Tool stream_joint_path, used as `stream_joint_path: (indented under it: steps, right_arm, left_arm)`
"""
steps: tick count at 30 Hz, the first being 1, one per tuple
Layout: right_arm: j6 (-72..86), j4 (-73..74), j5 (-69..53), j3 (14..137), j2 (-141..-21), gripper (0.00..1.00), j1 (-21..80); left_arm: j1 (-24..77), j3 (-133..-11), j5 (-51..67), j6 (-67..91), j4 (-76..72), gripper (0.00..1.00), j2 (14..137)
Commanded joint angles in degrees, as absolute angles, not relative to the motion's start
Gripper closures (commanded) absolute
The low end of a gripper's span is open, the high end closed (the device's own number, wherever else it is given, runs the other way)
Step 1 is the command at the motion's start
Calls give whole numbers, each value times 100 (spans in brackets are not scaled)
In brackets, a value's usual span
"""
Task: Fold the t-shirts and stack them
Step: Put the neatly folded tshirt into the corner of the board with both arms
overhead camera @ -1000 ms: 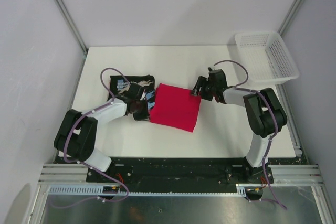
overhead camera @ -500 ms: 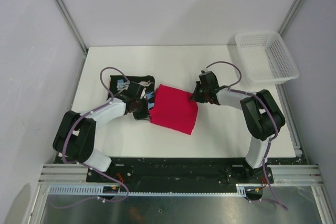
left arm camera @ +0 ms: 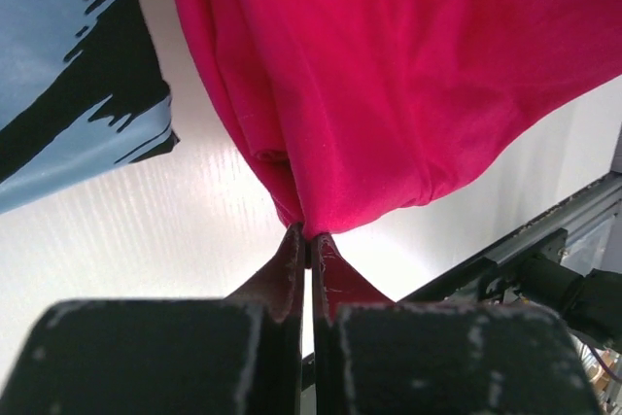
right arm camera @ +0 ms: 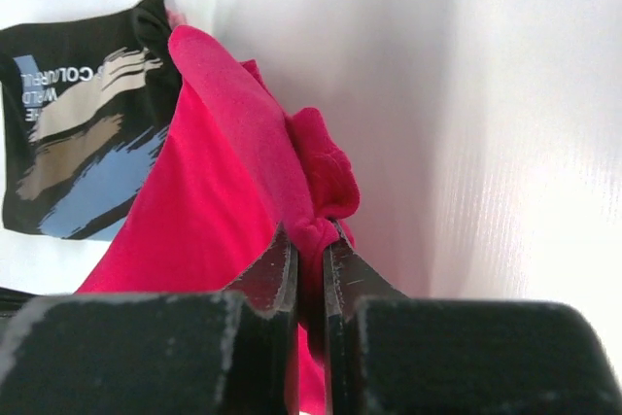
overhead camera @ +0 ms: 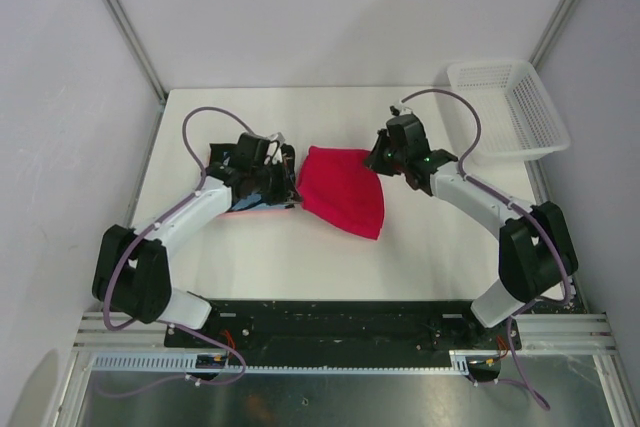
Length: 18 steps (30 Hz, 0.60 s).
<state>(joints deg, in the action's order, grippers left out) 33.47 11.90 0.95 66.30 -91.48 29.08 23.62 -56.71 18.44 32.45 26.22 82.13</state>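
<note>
The crimson-pink t-shirt (overhead camera: 345,192) hangs bunched above the table's middle, held at two ends. My left gripper (overhead camera: 292,175) is shut on its left edge, the cloth pinched at the fingertips (left arm camera: 309,238). My right gripper (overhead camera: 377,159) is shut on a gathered fold of its right edge (right arm camera: 311,232). The black t-shirt (overhead camera: 220,159) lies flat at the left, largely hidden under my left arm. Its light-blue print (left arm camera: 58,94) shows in the left wrist view, and its tan and blue chest print (right arm camera: 78,143) in the right wrist view.
A white mesh basket (overhead camera: 510,107) stands at the back right corner of the white table (overhead camera: 300,257). The metal frame rail runs along the near edge (overhead camera: 340,317).
My right gripper has shut on the pink shirt's right edge. Both grippers have raised the shirt from lying flat and folded to hanging bunched, shifted towards the far side.
</note>
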Motion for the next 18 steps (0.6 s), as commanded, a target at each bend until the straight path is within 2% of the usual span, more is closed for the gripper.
stream_joint_path:
  steps: [1, 10, 18]
  right_arm:
    - [3152, 1351, 339, 7037, -8765, 100, 2948]
    - [2971, 1459, 329, 7619, -8713, 100, 2982]
    - [2932, 1164, 129, 8338, -9362, 100, 3160]
  left_arm:
    - [2369, -6086, 2225, 3112, 2609, 100, 7938]
    - [2295, -6512, 1980, 3119, 2776, 100, 7821]
    - [1742, -6563, 1375, 3108, 3207, 100, 7428]
